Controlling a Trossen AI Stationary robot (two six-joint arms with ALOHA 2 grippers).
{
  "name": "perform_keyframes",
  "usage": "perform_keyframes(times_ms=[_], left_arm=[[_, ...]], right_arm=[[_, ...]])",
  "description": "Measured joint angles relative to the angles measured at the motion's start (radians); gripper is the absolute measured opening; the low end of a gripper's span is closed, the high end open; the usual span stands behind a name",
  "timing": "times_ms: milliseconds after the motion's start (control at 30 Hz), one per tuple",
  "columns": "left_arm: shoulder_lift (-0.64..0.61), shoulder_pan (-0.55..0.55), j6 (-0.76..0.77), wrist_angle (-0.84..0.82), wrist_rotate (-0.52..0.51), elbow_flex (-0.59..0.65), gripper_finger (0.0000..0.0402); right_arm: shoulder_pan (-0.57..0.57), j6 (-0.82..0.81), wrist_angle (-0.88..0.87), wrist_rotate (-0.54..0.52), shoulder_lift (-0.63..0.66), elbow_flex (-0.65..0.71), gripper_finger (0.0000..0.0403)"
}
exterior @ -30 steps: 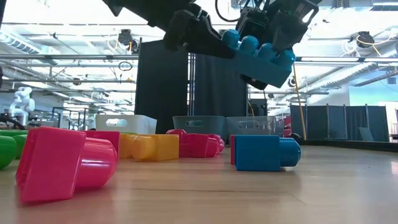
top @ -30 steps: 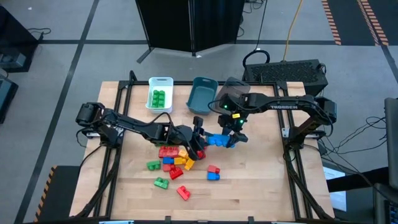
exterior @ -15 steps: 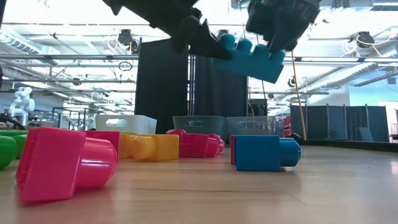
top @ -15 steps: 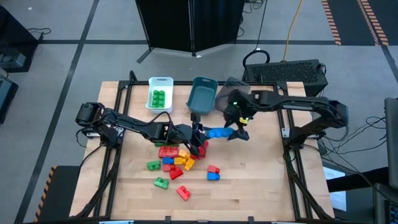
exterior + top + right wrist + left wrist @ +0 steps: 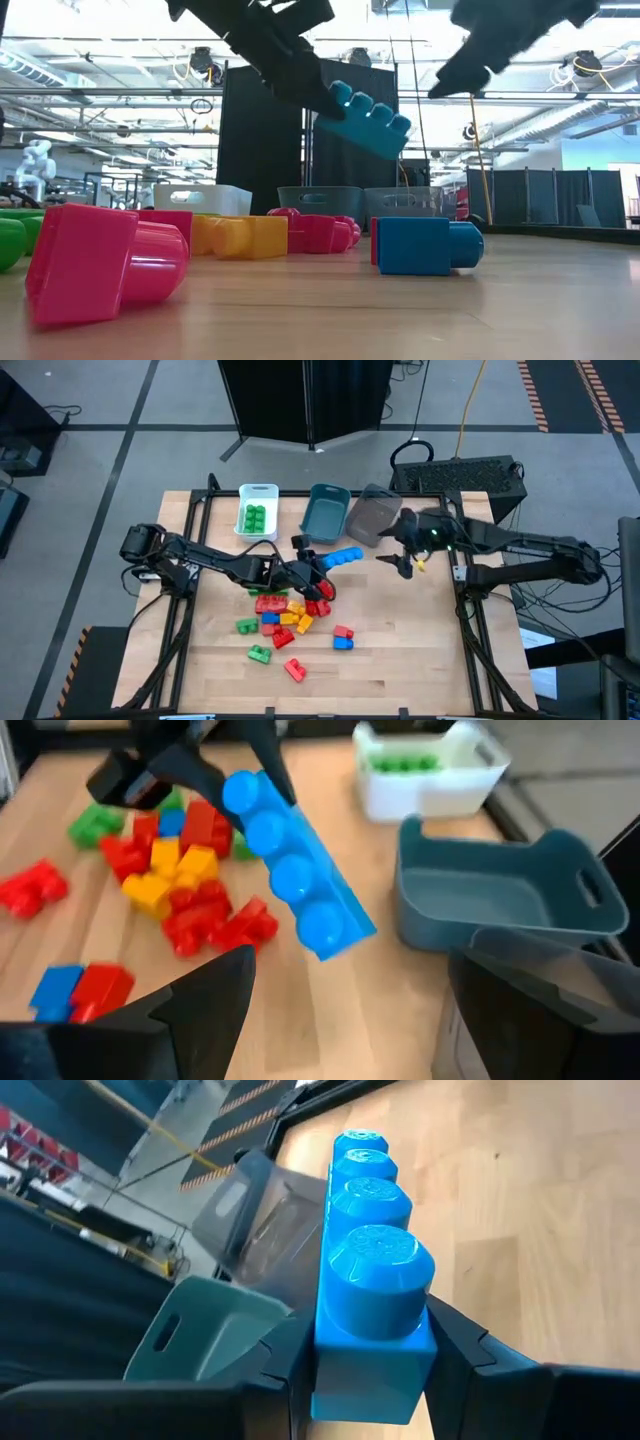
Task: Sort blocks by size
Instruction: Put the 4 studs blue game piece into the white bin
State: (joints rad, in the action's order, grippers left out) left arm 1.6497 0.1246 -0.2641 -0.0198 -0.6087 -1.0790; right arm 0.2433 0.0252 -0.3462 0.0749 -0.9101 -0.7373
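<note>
Aloft, block (image 5: 343,557) in left hand (image 5: 318,565) (endwise)

4-stud blue block (image 5: 343,556) aloft, tilted

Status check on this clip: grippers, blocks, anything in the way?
Left gripper shut on long blue block, held above the pile. Right gripper open, empty, near grey bin. Nothing blocking the bins.

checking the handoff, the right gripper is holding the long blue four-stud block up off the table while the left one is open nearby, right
Wrong way round: the left gripper holds the long blue block off the table, and the right gripper is open nearby. The high view shows it.
</note>
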Motion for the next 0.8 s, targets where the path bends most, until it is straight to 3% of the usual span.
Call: perform_keyframes(times_ms=[200,433,600,800], left_arm=[[-0.002,0.0,0.071,-0.016,-0.009,0.0,0.0118],[-0.002,-0.002,0.131,-0.027,-0.041,0.0,0.0118],[-0.002,-0.01,0.167,-0.039,-0.051,0.0,0.0118],[-0.002,-0.031,0.182,-0.053,-0.051,0.0,0.0118]], right_arm=[[-0.012,-0.081,0.202,-0.054,0.13,0.226,0.0318],[-0.034,-0.092,0.237,-0.071,0.141,0.288,0.0318],[-0.08,-0.111,0.401,-0.146,0.126,0.345,0.0318],[-0.129,-0.172,0.684,-0.159,0.124,0.458,0.0318]])
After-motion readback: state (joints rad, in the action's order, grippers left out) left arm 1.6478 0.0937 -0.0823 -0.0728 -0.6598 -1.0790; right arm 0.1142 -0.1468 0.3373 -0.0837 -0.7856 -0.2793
